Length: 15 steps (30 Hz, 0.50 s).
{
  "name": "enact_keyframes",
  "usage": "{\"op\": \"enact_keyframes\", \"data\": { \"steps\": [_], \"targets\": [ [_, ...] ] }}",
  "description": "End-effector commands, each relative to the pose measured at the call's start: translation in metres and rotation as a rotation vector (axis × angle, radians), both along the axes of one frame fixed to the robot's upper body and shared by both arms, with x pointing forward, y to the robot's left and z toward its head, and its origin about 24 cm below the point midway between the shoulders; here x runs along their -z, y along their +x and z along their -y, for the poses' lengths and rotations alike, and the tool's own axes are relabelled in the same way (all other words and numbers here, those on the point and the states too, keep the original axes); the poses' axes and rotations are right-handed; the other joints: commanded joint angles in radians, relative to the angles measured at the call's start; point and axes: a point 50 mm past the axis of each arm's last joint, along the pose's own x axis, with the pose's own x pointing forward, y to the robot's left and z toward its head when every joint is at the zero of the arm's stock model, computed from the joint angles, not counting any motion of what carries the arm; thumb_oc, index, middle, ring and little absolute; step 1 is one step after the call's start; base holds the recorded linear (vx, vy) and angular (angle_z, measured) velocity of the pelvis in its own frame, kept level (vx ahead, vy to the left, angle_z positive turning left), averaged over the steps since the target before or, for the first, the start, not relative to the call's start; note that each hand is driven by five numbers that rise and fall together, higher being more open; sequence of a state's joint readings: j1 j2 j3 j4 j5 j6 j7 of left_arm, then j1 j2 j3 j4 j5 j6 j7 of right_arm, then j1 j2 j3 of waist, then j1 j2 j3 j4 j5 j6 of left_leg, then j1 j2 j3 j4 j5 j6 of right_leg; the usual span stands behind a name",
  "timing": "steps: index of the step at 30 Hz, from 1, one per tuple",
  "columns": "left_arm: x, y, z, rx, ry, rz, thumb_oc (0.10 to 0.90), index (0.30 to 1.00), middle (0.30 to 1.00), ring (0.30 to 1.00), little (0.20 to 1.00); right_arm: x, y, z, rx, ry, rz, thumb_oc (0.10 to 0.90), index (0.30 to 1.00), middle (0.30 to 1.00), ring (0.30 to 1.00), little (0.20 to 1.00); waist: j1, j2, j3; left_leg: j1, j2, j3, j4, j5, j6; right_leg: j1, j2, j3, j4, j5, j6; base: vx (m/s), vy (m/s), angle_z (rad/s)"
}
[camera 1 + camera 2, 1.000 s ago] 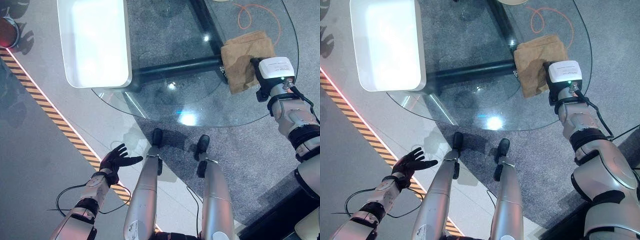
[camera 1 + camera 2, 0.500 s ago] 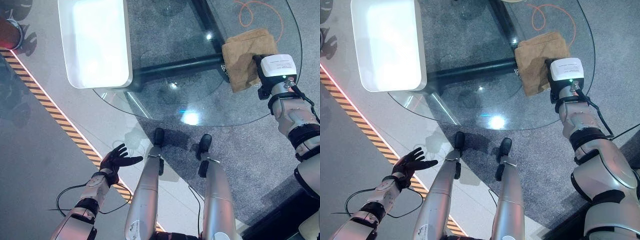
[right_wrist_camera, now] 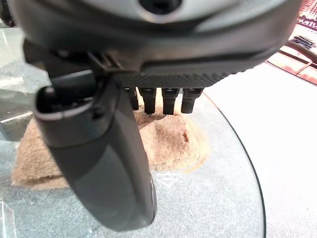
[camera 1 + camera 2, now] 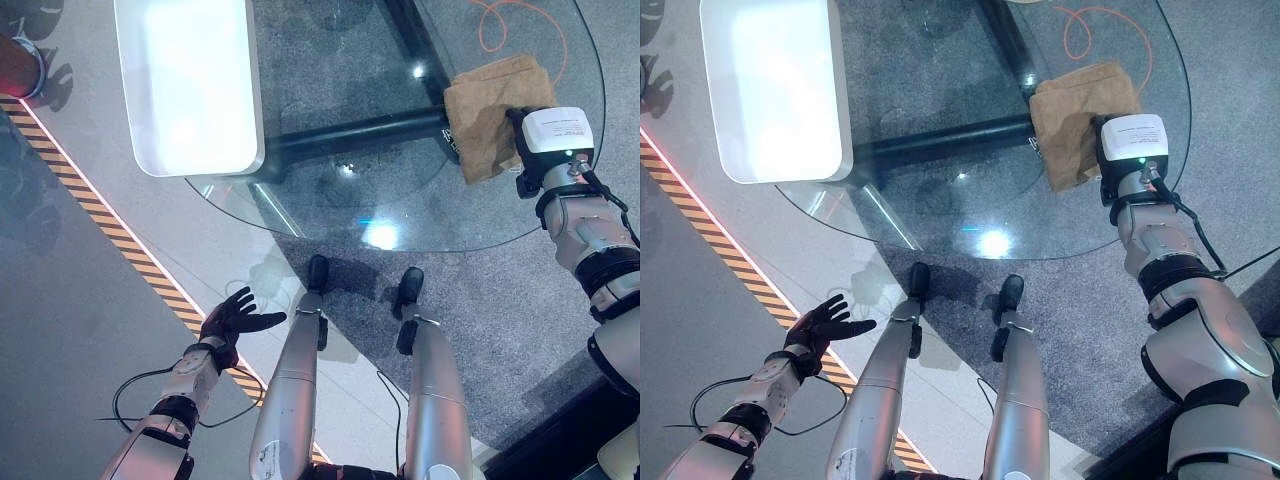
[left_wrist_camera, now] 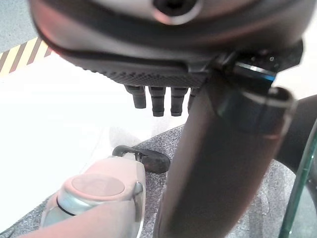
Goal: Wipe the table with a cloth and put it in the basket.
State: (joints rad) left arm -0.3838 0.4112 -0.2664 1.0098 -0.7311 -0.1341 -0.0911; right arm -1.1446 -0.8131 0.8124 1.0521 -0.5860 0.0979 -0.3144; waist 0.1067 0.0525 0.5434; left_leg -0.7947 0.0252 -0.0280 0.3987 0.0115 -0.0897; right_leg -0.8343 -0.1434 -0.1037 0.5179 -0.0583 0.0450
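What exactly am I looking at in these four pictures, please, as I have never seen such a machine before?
This is a two-legged humanoid robot with two silver arms ending in dark hands. The two wide pictures come from cameras in its head, looking down. The two close-ups come from cameras on its wrists. In front of it stands a round glass table. On it lie a brown cloth and a white basket. The right hand holds its fingers just above the cloth, as if to wipe. The left hand hangs open beside the table, above the floor, holding nothing. An orange cable shows through the glass.
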Motion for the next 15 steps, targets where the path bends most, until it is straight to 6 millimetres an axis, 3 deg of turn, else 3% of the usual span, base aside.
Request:
{"op": "enact_keyframes", "data": {
  "steps": [1,15],
  "targets": [
    [0.0092,-0.0136,-0.0087,-0.047,0.010,-0.031,0.800,0.900,0.900,0.900,0.900,-0.0580,-0.0068,0.0202,0.122,-0.001,0.196,0.100,0.300,0.300,0.300,0.200,-0.008,0.044,-0.023,0.003,-0.063,0.052,-0.005,-0.014,0.076,-0.013,0.038,-0.105,-0.007,0.009,-0.015,0.00,0.000,0.00],
    [0.0090,-0.0137,-0.0084,-0.042,0.007,-0.029,0.800,0.900,0.900,0.900,0.900,-0.0583,-0.0069,0.0206,0.121,0.001,0.197,0.100,0.300,0.300,0.300,0.200,-0.006,0.046,-0.023,0.000,-0.064,0.052,-0.007,-0.012,0.076,-0.015,0.038,-0.107,-0.010,0.011,-0.014,0.00,0.000,0.00]
  ]
}}
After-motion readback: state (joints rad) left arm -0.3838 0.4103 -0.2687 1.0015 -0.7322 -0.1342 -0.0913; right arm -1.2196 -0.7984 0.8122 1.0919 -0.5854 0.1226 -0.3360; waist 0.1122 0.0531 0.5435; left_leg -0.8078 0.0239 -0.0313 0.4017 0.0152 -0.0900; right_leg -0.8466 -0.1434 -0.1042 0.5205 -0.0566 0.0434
